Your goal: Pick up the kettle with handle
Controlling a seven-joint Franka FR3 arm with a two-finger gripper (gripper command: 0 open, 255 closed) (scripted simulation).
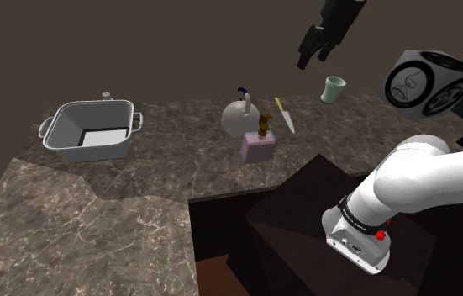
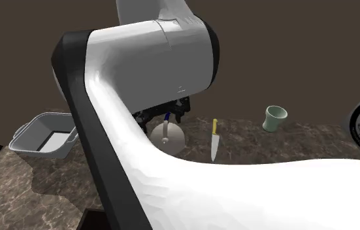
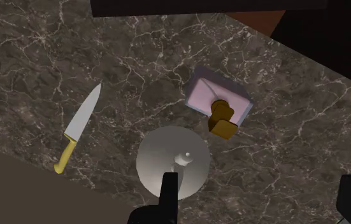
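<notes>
Marbled counter (image 1: 179, 172), pincer (image 1: 314, 57) spread, high over grey kettle (image 3: 172, 164), 1 knife (image 3: 78, 130) nr.

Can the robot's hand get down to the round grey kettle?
Probably yes. The open black hand hangs above the round grey kettle with nothing between; the yellow-handled knife and pink pump dispenser lie apart from it.
</notes>
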